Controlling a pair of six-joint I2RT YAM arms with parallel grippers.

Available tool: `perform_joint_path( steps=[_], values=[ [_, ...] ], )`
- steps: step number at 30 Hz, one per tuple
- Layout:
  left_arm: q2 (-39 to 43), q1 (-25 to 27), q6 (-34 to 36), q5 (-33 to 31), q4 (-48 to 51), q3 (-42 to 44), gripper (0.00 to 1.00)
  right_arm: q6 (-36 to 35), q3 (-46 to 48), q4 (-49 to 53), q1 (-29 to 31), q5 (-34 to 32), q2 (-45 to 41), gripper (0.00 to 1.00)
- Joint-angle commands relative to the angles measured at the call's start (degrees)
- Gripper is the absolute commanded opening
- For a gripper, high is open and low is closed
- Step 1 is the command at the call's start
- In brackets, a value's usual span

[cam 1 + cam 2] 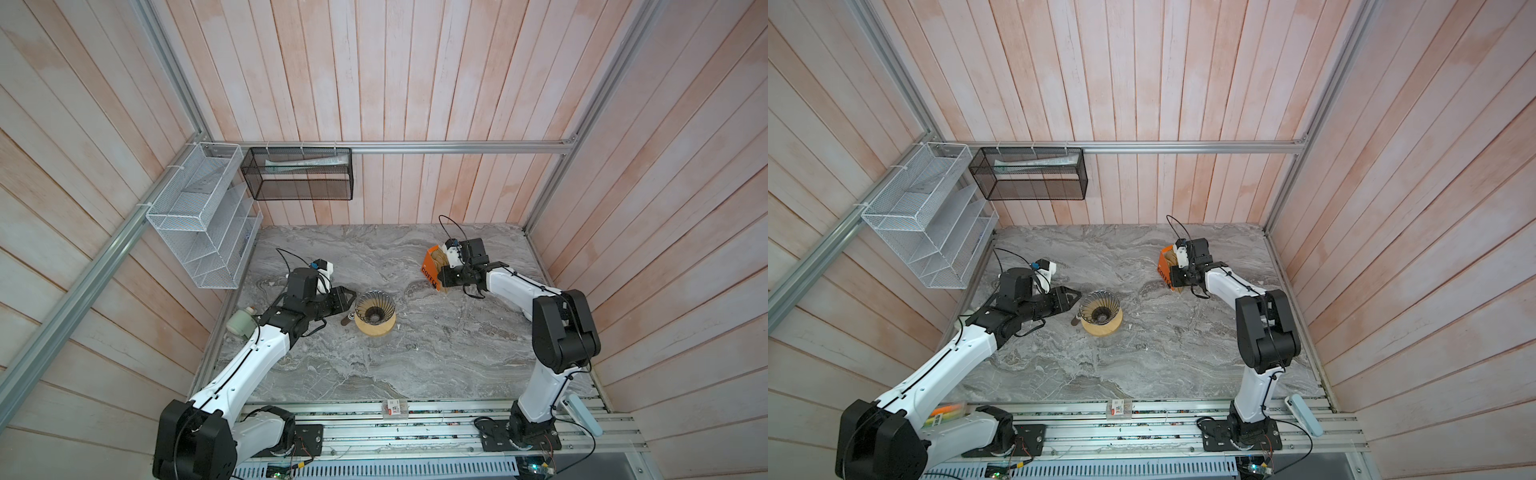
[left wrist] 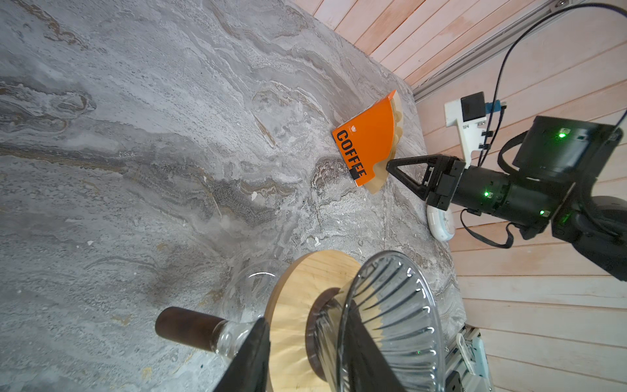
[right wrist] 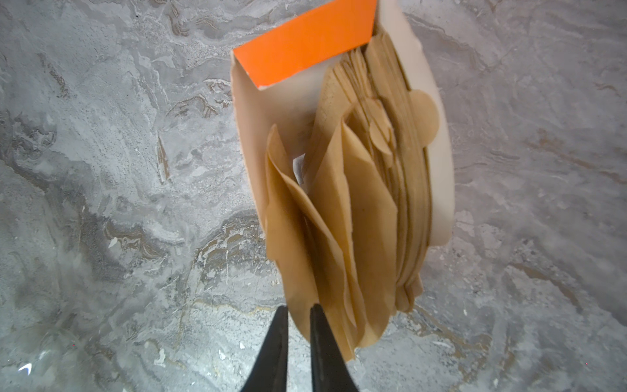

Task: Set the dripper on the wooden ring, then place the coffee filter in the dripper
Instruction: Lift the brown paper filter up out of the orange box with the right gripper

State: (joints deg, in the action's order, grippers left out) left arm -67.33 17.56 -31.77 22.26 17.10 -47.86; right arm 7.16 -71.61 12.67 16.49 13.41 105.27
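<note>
Nearest is the left gripper (image 1: 347, 296). It is held well above the table, just beside the dripper (image 1: 375, 311). Its jaws are part way apart. In the left wrist view the edge of the ring (image 2: 298, 302) and the side of the dripper show between them. I cannot tell if they squeeze anything. The dripper sits in the ring on top of a glass pot (image 2: 249, 288), near the middle of the table (image 1: 415, 365). No paper is in it yet.

Farther back, well apart from it, stands the orange box (image 1: 430, 269). The filter (image 3: 288, 237) is in that box. It is the front sheet of a pack (image 3: 407, 203), bent away from the others. The right gripper (image 3: 298, 307) is at the open side of the box. Its jaws are almost closed, with a thin gap, and the filter's edge sits right at the tips. I cannot tell if the paper is truly pinched.

The filter is thin paper, so I think it is very light, floppy and easy to tear or crush. A soft pinch near the edge of that one loose sheet looks best. Sheets may stick together, so two could come out. The box looks light too and may slide or tip on a pull.
</note>
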Motion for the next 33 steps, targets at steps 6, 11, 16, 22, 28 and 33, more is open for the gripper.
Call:
perform_joint_path(
  steps=[6, 11, 16, 22, 28, 33],
  values=[
    [1.1, -0.3, -0.2, 0.3, -0.7, 0.8, 0.4, -1.2, 0.7, 1.9, 0.7, -1.5, 0.5, 0.2],
    [1.2, -0.3, -0.2, 0.3, -0.7, 1.0, 0.4, -1.2, 0.9, 1.7, 0.7, -2.1, 0.1, 0.19],
    [1.2, -0.3, -0.2, 0.4, -0.7, 1.0, 0.4, -1.2, 0.5, 1.6, 0.8, -2.1, 1.5, 0.11],
    [1.3, -0.3, -0.2, 0.3, -0.6, 1.1, 0.4, -1.0, 0.6, 1.7, 1.0, -1.9, 0.8, 0.01],
    [1.3, -0.3, -0.2, 0.4, -0.7, 1.1, 0.4, -1.0, 1.2, 2.2, 1.3, -2.5, -0.2, 0.0],
    [1.6, -0.3, -0.3, 0.4, -0.7, 1.3, 0.4, -1.0, 1.9, 2.5, 1.4, -2.9, -1.0, 0.0]
  ],
)
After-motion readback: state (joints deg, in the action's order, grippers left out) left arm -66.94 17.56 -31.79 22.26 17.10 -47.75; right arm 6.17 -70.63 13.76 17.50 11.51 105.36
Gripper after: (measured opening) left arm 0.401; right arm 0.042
